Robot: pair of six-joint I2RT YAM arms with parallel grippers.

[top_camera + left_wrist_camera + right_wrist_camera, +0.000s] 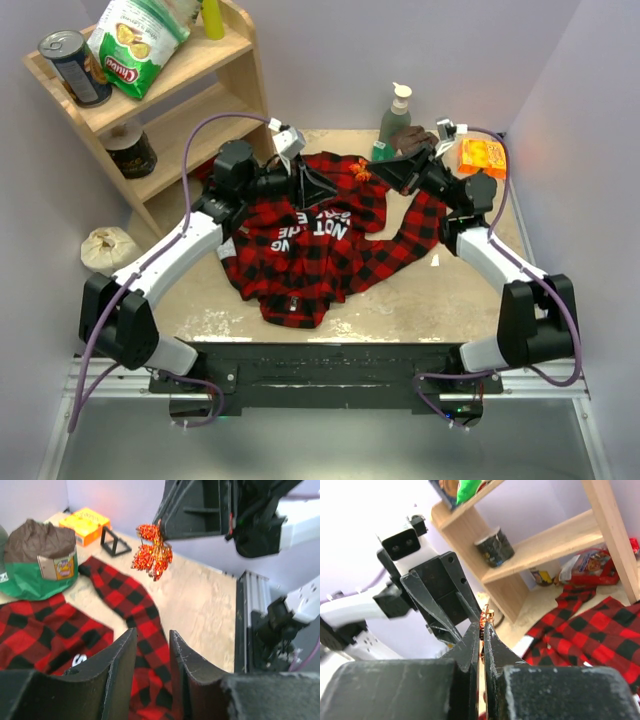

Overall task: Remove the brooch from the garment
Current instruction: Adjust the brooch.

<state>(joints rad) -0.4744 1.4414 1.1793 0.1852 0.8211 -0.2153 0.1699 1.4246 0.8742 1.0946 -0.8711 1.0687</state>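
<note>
Dangling from R tool [482, 625]: brooch [152, 554].

- The top view looks down from above and behind my bases, far enough to take in the whole table [420, 300], the shirt [320, 250] and the shelf [170, 110].
- The left wrist view looks out along my left fingers [120, 665], low over the shirt, and faces my right gripper [162, 532] and its brooch [152, 552] close ahead.
- The right wrist view looks along my right fingers [470, 645] and faces my left gripper [462, 625], with the shelf behind it.
- The wrist views face each other, and all three views share the shirt.
</note>
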